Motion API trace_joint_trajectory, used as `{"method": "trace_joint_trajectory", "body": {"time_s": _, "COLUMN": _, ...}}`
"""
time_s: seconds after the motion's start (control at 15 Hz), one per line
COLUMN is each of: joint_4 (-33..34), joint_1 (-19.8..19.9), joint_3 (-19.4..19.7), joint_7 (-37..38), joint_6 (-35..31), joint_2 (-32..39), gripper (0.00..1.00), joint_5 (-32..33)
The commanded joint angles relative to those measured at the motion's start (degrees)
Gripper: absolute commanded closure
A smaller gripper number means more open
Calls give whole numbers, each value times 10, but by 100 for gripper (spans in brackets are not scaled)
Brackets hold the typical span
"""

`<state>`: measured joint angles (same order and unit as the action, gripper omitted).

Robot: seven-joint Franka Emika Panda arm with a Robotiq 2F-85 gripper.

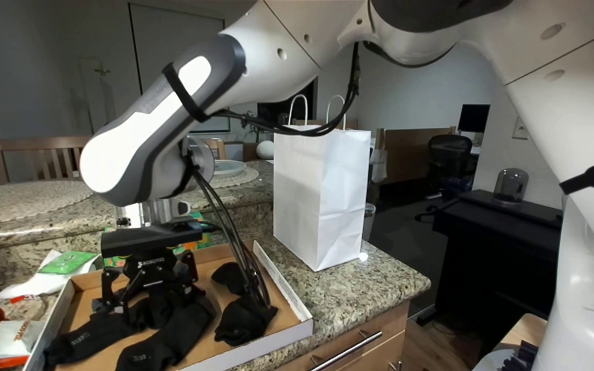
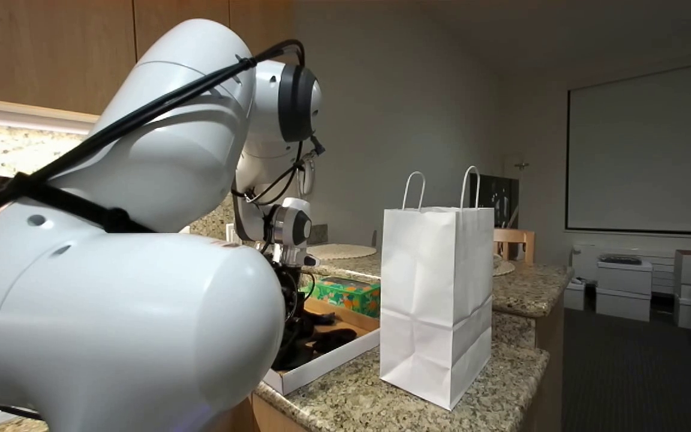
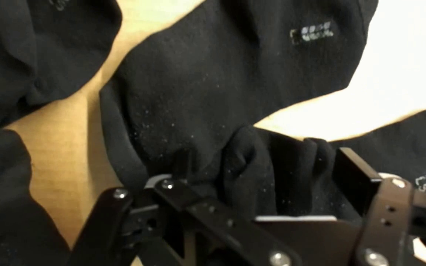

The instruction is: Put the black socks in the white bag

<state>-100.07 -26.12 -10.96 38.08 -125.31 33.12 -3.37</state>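
Can see limp black socks (image 1: 179, 329), crumpled in a shallow tray (image 1: 282, 304), with pale print (image 3: 313, 32) too blurred to read. Can read "ROBOTIQ" on the hand (image 3: 266, 173), parted around bunched sock fabric.

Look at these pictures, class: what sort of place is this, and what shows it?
Most likely a kitchen, though whether in a home or an office isn't certain: a speckled stone counter, wooden cabinets set high up, and woven placemats.
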Motion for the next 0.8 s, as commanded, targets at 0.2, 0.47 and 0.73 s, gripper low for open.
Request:
{"method": "trace_joint_trajectory", "body": {"time_s": 0.2, "joint_4": -23, "joint_1": -6, "joint_3": 3, "joint_7": 8, "joint_6": -14, "joint_2": -4, "gripper": 53, "joint_5": -8}}
{"method": "trace_joint_trajectory", "body": {"time_s": 0.47, "joint_4": -26, "joint_1": -6, "joint_3": 5, "joint_7": 12, "joint_6": -12, "joint_2": -9, "gripper": 79, "joint_5": -8}}
{"method": "trace_joint_trajectory", "body": {"time_s": 0.73, "joint_4": -34, "joint_1": -4, "joint_3": 9, "joint_7": 18, "joint_6": -8, "joint_2": -23, "gripper": 91, "joint_5": -6}}
